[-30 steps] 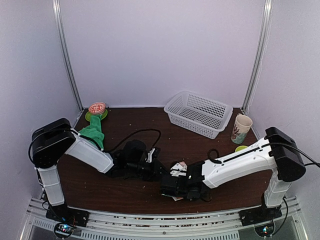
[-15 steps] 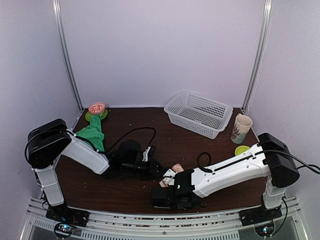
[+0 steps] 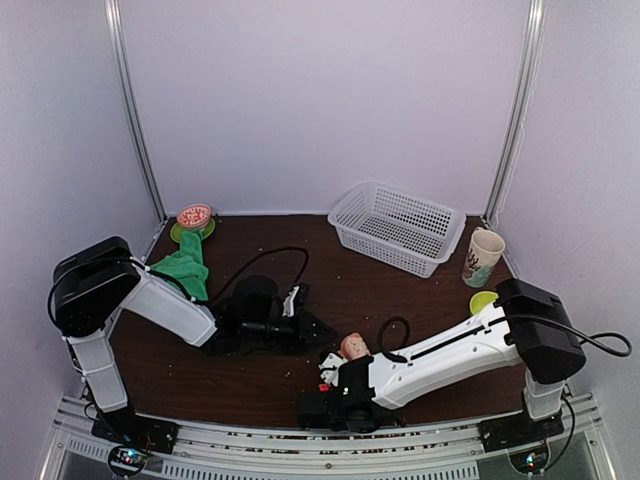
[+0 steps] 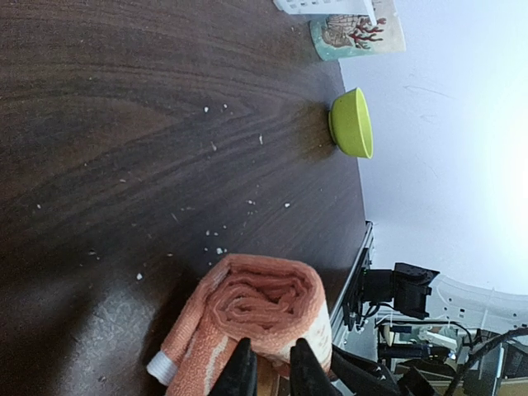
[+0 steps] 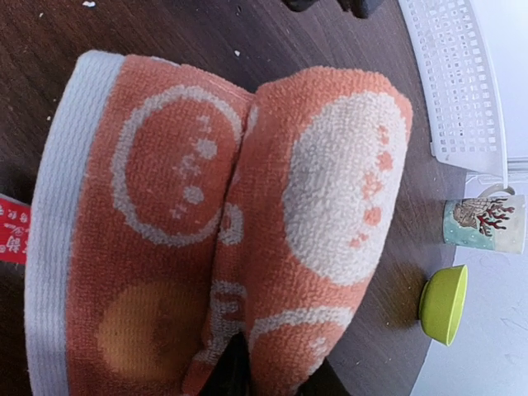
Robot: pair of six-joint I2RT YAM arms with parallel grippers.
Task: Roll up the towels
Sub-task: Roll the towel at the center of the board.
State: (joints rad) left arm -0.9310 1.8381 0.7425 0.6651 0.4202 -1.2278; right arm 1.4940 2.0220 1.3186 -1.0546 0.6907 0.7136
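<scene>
Left jaws are near rolled peach towel [image 4: 264, 301].

The peach towel [image 5: 247, 206] is between the fingers of the right gripper [image 3: 335, 380]. From overhead, the arms cover most of the peach towel. Beyond it, the basket [image 5: 462, 74] is in full view.
</scene>
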